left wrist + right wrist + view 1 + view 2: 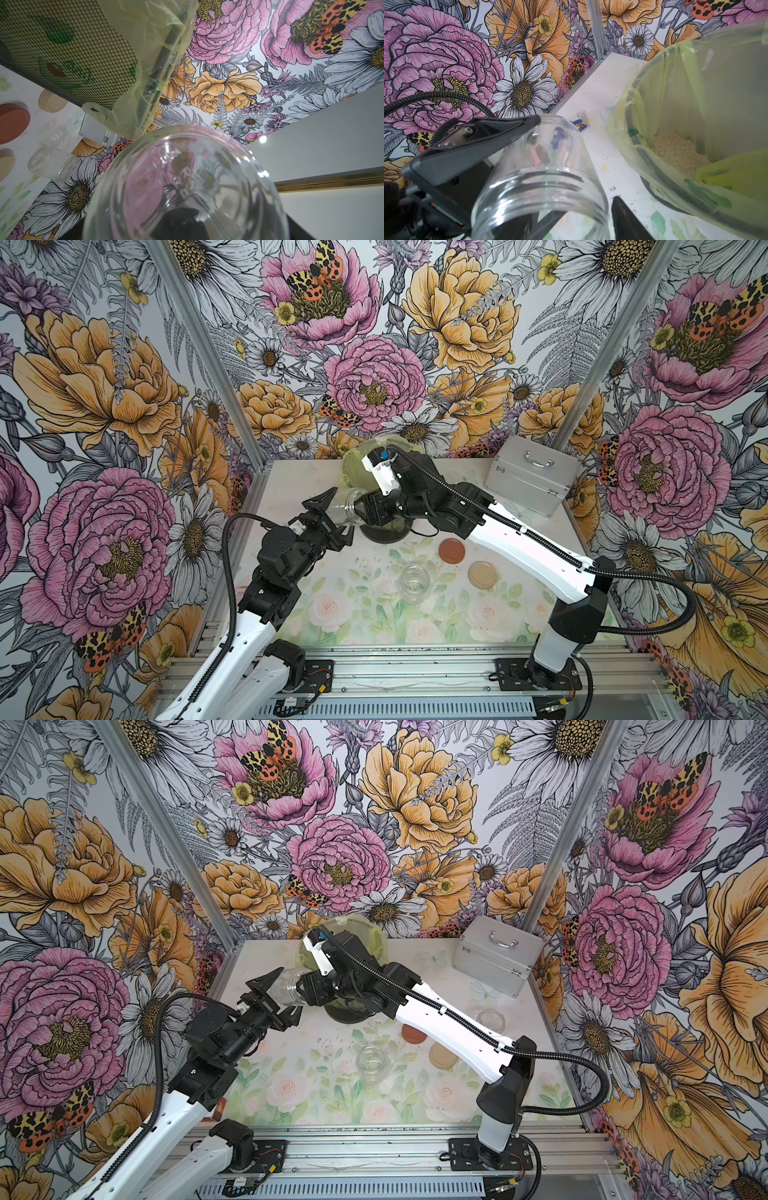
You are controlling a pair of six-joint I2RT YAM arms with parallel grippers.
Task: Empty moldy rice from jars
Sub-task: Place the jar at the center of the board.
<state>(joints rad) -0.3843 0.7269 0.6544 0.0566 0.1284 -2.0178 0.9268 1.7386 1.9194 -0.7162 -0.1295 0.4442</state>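
Shows empty jar [352,506] clamped across its walls by left gripper [341,511], mouth at right gripper [366,512], closure there untellable; seems light, slick, brittle, so grasp gently at threaded neck.

jar [542,193] was clear glass | rice [679,153] was pale beige | bag [685,72] was yellow-green | red-brown lid [452,551], beige lid [483,575] | case [528,489] was silver | tabletop [353,572] bore faint roses | walls [374,377] bore pink, orange flowers
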